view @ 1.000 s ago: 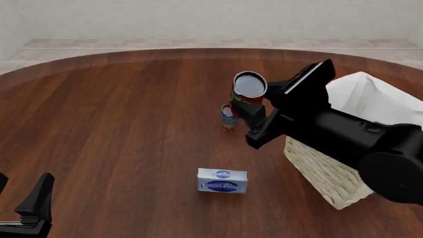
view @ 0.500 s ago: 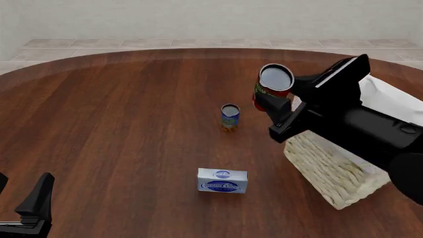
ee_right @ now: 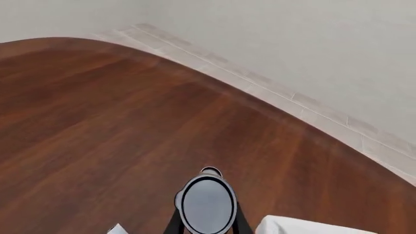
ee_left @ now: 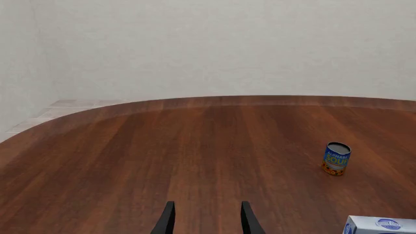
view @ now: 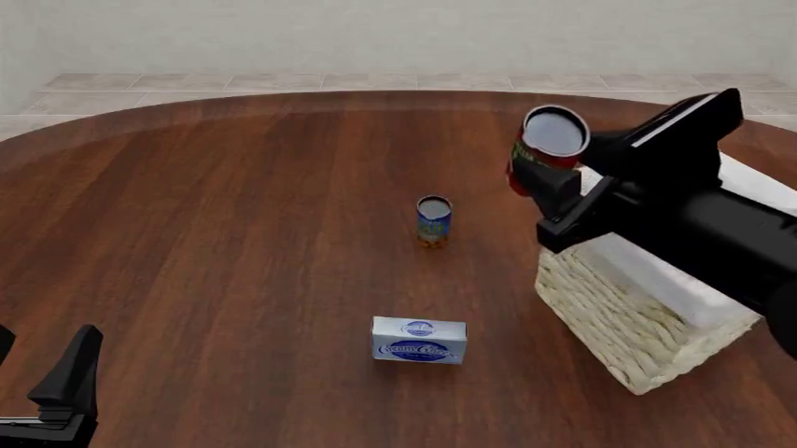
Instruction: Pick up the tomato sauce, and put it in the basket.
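Observation:
The tomato sauce (view: 548,151), a red-labelled can with a grey top, hangs tilted in the air with my right gripper (view: 550,184) shut on it. It sits just left of the basket's left rim, well above the table. In the right wrist view the can's top (ee_right: 208,204) fills the space between the two fingers (ee_right: 173,225). The basket (view: 629,322) is pale wicker with white lining (ee_right: 305,227), partly hidden by the right arm. My left gripper (view: 65,387) rests low at the near left, its fingers (ee_left: 165,220) open and holding nothing.
A blue-and-orange can (view: 434,220) stands upright mid-table, also seen in the left wrist view (ee_left: 336,158). A blue-white box (view: 420,340) lies nearer the front, its corner (ee_left: 381,225) showing at the left wrist view's edge. Brown wood table (view: 224,243) all round.
My right arm has carried the tomato sauce rightward and slightly up, from above the blue-and-orange can to beside the basket's rim. The left arm has not moved.

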